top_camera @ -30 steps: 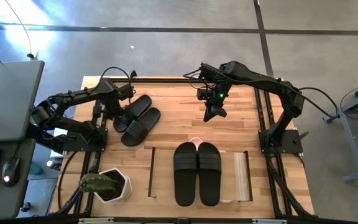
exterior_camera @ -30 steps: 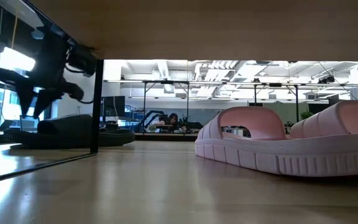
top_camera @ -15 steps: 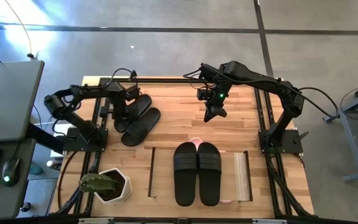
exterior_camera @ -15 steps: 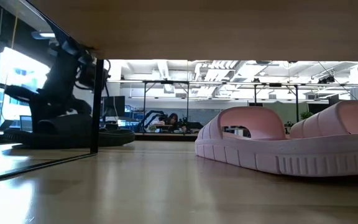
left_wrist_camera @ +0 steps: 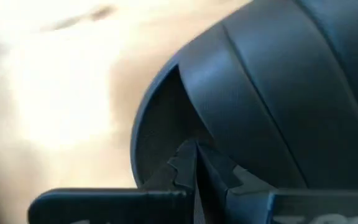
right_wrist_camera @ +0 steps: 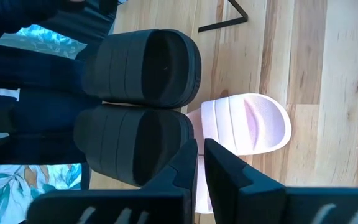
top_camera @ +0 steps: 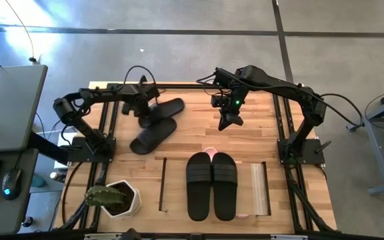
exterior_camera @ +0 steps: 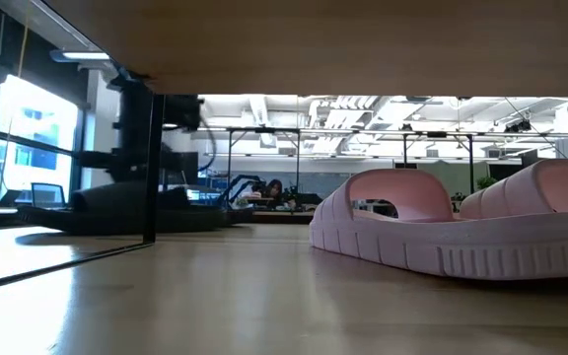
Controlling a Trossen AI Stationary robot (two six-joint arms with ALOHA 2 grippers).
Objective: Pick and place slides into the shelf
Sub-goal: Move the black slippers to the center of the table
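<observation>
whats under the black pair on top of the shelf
Under the black pair on the shelf, a pink slide pokes out at the toe end. The rest of the pink pair is covered from above.

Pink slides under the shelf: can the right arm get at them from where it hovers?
Probably not from above. The pink slides sit under the shelf top, with a black pair on it; only a toe pokes out. The right gripper would need a low, sideways approach.

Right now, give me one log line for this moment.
left claw: shut at black slide, pushing it along table | second slide: on table | right claw: shut, empty, hovering | black pair: on shelf
</observation>
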